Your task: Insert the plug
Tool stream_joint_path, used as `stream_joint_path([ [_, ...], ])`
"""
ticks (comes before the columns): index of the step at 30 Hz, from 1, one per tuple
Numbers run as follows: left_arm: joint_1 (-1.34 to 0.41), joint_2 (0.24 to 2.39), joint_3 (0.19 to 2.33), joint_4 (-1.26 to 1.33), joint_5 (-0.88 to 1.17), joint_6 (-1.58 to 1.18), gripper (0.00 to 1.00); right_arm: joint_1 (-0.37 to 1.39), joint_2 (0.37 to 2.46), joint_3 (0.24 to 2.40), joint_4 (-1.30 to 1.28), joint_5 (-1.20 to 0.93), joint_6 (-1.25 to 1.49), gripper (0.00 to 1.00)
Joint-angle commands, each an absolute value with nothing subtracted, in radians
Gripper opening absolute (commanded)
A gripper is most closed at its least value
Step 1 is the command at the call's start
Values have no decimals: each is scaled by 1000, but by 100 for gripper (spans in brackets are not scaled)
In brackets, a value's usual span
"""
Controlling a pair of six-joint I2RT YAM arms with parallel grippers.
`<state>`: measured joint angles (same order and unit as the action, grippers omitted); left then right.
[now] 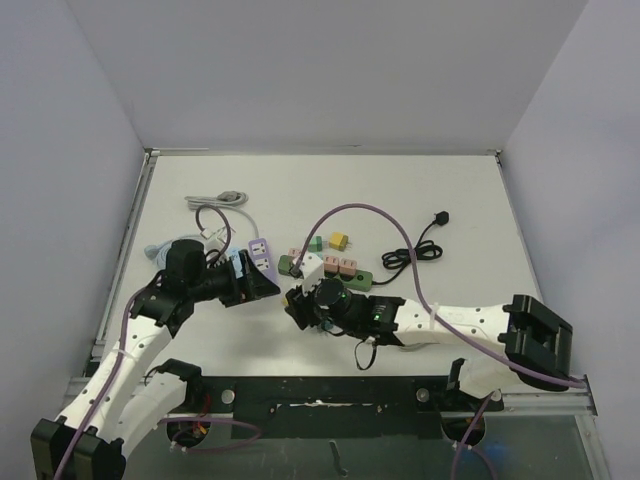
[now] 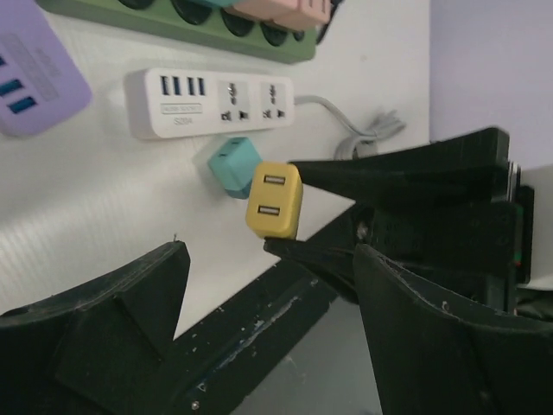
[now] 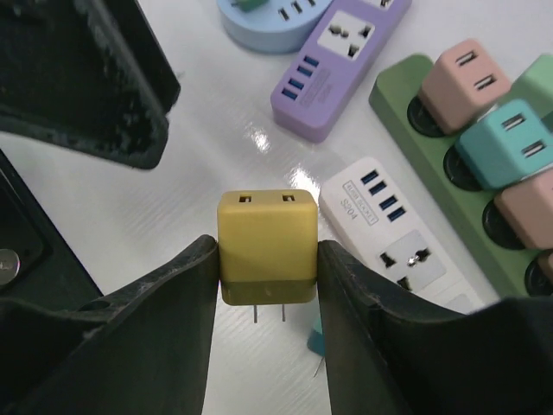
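A yellow plug (image 3: 266, 225) with two metal prongs pointing down is pinched between the fingers of my right gripper (image 3: 266, 259), which is shut on it and holds it above the table. In the left wrist view the same yellow plug (image 2: 274, 199) hangs just in front of my left gripper (image 2: 270, 259), whose jaws stand open with nothing between them. A white power strip (image 3: 393, 233) with free sockets lies just beyond the plug. In the top view, my right gripper (image 1: 297, 300) and left gripper (image 1: 265, 285) face each other, and the held plug is partly hidden.
A green power strip (image 3: 432, 130) carries pink and teal plugs. A purple strip (image 3: 337, 65) and a blue round one (image 3: 259, 17) lie behind. A loose teal plug (image 2: 235, 166) rests by the white strip. Another yellow cube (image 1: 338, 240), a black cable (image 1: 420, 250) and a grey cable (image 1: 215, 205) lie further back.
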<state>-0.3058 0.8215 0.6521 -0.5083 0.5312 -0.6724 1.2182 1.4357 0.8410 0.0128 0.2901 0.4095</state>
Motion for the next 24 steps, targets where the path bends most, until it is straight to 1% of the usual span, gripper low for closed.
stream_joint_path([
  [1,-302,794,623,-341,775,-737,75,1153,1341,754,353,133,255,43],
  [6,-305,802,602,-327,798,-759,75,1116,1300,724,437,6,188,43],
  [10,-308,838,589,-326,757,-768,74,1104,1298,726,452,-61,159,43],
  [15,-306,877,592,-329,694,-801,70,1099,1297,724,463,-124,138,43],
  [18,-306,879,570,-264,703,-860,62,1100,1301,726,467,-139,134,43],
  [21,-307,874,538,-200,742,-912,48,1098,1314,746,449,-131,141,43],
  [24,-305,874,536,-216,754,-902,34,1095,1335,770,422,-110,159,43],
])
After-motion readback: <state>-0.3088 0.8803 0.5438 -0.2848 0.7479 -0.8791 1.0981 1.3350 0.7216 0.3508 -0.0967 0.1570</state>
